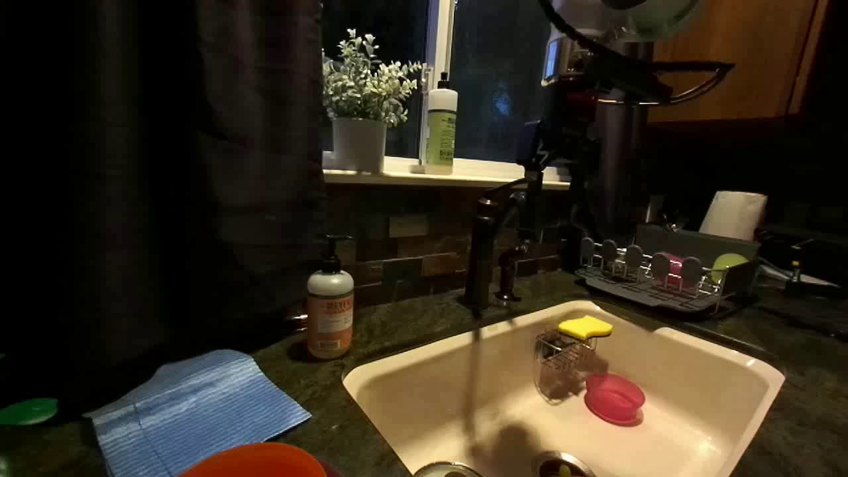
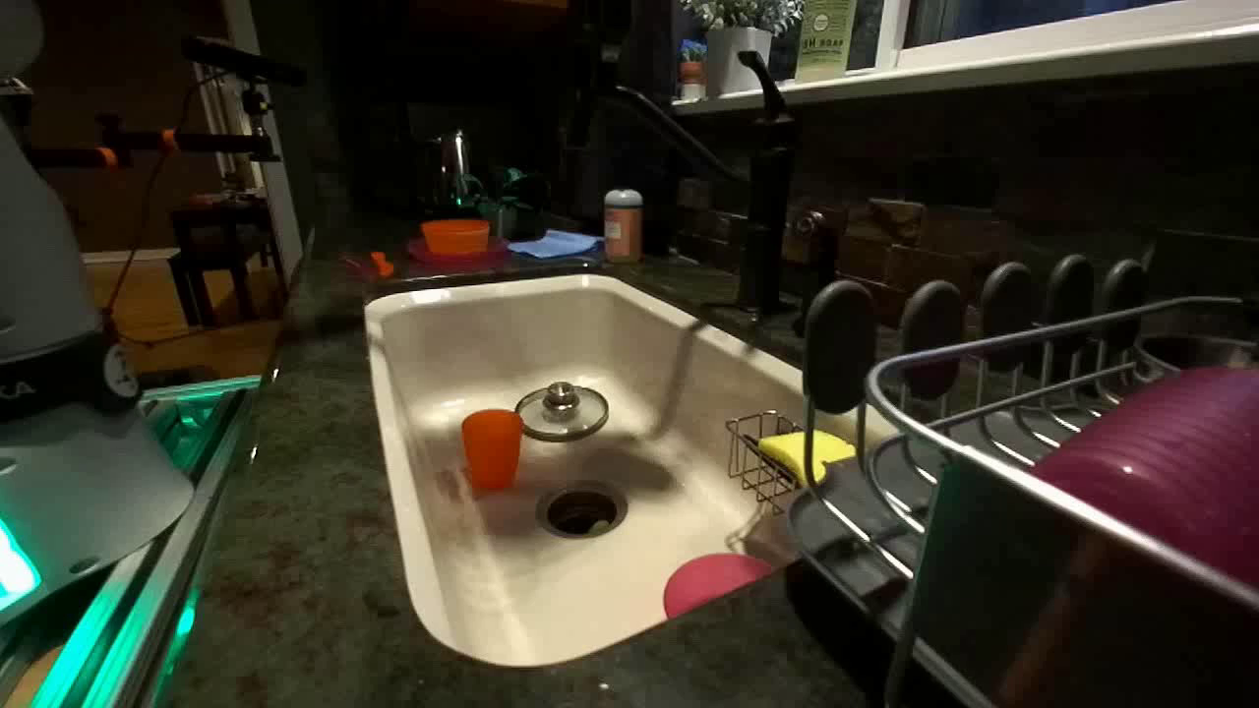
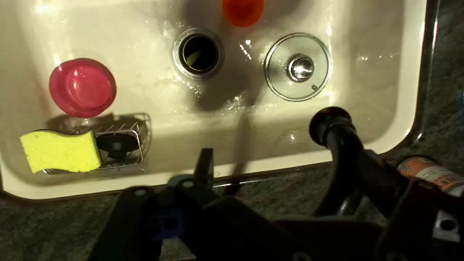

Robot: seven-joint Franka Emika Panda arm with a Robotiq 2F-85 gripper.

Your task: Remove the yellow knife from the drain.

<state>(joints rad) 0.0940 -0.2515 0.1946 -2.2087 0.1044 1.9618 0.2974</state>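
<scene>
A pale yellow-green piece [image 3: 194, 57], seemingly the knife, shows inside the round sink drain [image 3: 178, 54]. Most of it is hidden in the dark hole. Small bits of it show in both exterior views, as the knife [image 1: 564, 470] and the knife [image 2: 601, 527]. The drain [image 2: 547, 526] is in the floor of the cream sink [image 2: 393, 442]. My gripper [image 3: 288, 156] is open, its fingers wide apart with nothing held. It hangs high near the faucet and the sink's window-side edge, away from the drain. In an exterior view the gripper [image 1: 553, 179] is a dark shape.
A black faucet [image 3: 333, 130] reaches over the sink close to my fingers. The sink holds an orange cup [image 2: 492, 450], a glass lid [image 3: 299, 67], a pink bowl [image 3: 83, 87] and a wire caddy [image 3: 139, 145] with a yellow sponge [image 3: 61, 150]. A dish rack [image 1: 669, 278] stands beside it.
</scene>
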